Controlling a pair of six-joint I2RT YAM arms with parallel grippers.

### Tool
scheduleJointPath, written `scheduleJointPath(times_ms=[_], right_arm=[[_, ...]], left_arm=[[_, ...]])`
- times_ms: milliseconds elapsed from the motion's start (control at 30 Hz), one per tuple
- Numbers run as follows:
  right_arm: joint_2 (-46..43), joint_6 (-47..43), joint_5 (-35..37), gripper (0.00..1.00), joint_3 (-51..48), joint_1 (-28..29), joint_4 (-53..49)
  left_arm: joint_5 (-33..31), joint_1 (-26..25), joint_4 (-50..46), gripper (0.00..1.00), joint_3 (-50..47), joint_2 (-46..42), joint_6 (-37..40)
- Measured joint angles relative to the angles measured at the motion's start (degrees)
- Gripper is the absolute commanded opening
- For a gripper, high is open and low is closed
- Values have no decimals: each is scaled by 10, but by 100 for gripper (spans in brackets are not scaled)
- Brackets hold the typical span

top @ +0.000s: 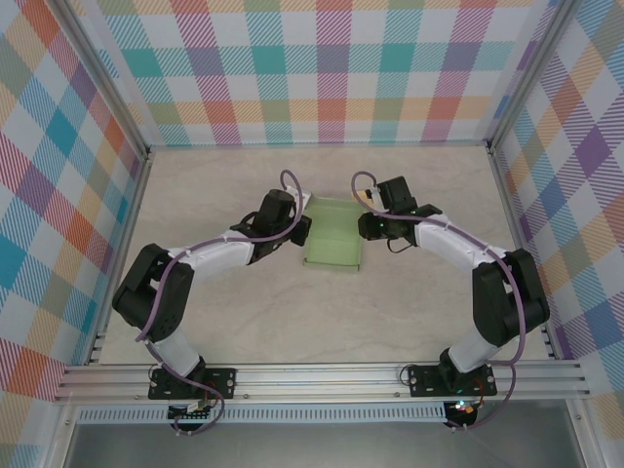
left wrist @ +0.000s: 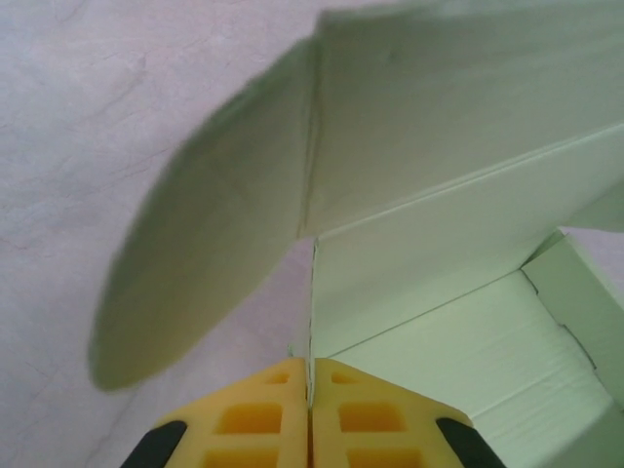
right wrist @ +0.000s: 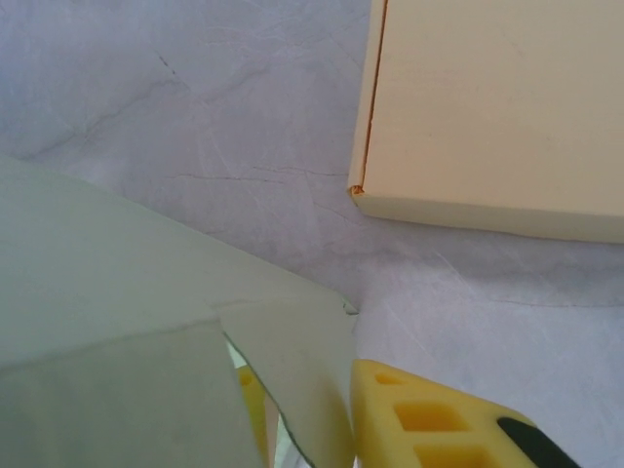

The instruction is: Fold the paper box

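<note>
A pale green paper box (top: 333,242) lies half formed at the table's centre between both arms. My left gripper (top: 303,231) is at its left side. In the left wrist view its yellow fingertips (left wrist: 263,390) are pressed together on the thin edge of an upright wall of the box (left wrist: 439,244), gripper (left wrist: 310,367) shut. A rounded flap (left wrist: 195,263) hangs out to the left. My right gripper (top: 363,226) is at the box's right side. Its yellow fingers (right wrist: 419,414) stand apart with a green flap (right wrist: 302,370) between them, gripper (right wrist: 307,390) open.
A cream flat board or box (right wrist: 497,117) lies on the table just beyond the right gripper, seen as a yellowish sliver (top: 364,198) in the top view. Checked walls enclose the marbled table (top: 244,322) on three sides.
</note>
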Motion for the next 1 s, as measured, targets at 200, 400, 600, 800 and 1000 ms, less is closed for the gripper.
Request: scheduleJointPath(times_ms=[200, 400, 600, 800, 1000], right_arm=[[0, 30, 35, 24, 0, 19, 0], [0, 66, 55, 16, 0, 24, 0], [16, 95, 54, 30, 29, 25, 5], [30, 106, 54, 31, 50, 28, 9], [30, 108, 58, 27, 50, 30, 8]], left_arm=[[-46, -21, 13, 0, -4, 0, -45], [-111, -60, 43, 0, -20, -1, -90], [-184, -84, 51, 0, -20, -1, -136], [-246, -85, 42, 0, -20, -1, -168], [-266, -85, 38, 0, -20, -1, -176]])
